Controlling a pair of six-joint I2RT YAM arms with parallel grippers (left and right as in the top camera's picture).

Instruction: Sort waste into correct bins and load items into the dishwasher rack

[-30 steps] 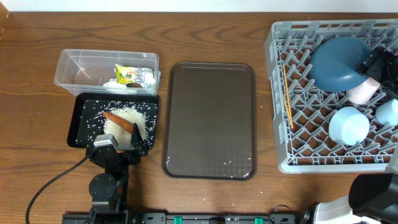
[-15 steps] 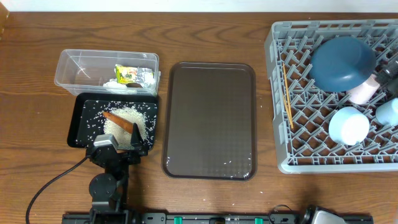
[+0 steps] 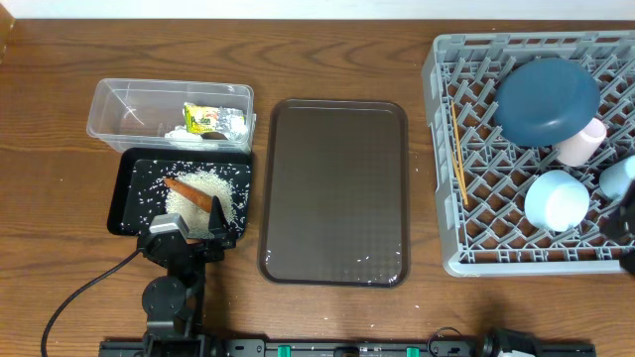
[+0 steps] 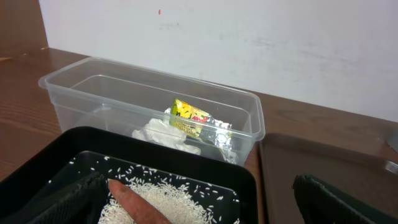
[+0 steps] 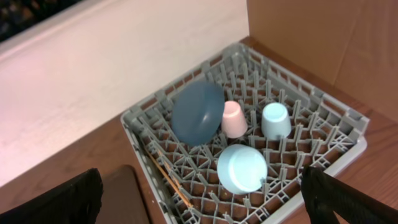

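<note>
Left wrist: carrot stick [image 4: 134, 202] lies just before the wide-spread left gripper [image 4: 199, 186].

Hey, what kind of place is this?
Probably a robot test bench staged for dish clearing: a grey dishwasher rack, brown serving tray and black waste tray on a wooden table.

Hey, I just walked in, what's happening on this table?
Two robot arms are sorting waste and loading dishes, and it looks nearly done. Neither holds anything. The left tool hangs open at the near edge of the black tray, which holds rice and an orange stick. The right tool is open, raised near the rack. The rack holds the dark-blue bowl, light-blue bowl, pink cup, pale-blue cup and chopsticks. The wrapper and tissue lie in the clear tub. The brown tray has a few stray grains.
</note>
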